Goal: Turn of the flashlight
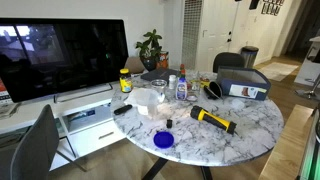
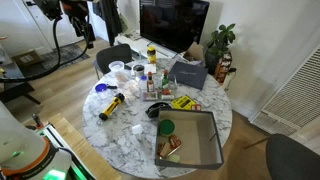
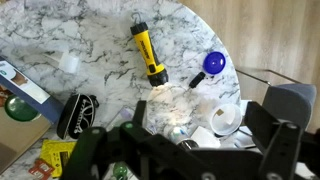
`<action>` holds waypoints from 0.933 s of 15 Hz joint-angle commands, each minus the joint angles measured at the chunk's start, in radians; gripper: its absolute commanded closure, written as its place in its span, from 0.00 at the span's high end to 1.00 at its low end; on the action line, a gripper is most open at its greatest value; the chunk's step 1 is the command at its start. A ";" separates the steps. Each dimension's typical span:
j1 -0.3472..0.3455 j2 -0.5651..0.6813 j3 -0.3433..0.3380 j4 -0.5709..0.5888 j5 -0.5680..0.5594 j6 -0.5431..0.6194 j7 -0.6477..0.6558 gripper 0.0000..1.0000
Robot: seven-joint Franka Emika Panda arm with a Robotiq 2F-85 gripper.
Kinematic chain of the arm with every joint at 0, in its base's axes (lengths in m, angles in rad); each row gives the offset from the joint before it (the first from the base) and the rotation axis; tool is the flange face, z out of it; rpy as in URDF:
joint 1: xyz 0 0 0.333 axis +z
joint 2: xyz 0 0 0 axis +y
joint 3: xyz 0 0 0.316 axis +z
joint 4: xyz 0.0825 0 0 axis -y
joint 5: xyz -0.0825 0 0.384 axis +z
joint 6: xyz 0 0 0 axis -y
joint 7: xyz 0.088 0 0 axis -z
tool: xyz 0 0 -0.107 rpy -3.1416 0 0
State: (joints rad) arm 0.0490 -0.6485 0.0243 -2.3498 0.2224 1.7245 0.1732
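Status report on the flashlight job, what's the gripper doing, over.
Gripper open, empty, high over the table. Flashlight lying flat on the marble, untouched. Blue lid beside it, not touching.

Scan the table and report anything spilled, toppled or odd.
Nothing looks spilled or broken. The flashlight lies flat on the marble table, apart from the crowded bottles, which stand upright.

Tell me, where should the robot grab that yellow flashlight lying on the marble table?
Probably the yellow barrel of the flashlight, about mid-length, coming straight down from above. It lies flat on the table, so only its top and sides are free. The slim barrel should also fit the open tool more easily than the wider black head.
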 commanded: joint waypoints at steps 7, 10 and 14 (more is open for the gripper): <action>-0.016 0.001 0.011 0.002 0.007 -0.003 -0.007 1.00; -0.016 0.001 0.011 0.002 0.007 -0.003 -0.007 1.00; 0.014 0.086 0.020 -0.041 -0.024 0.095 -0.148 1.00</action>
State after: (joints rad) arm 0.0489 -0.6258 0.0343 -2.3568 0.2099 1.7453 0.1067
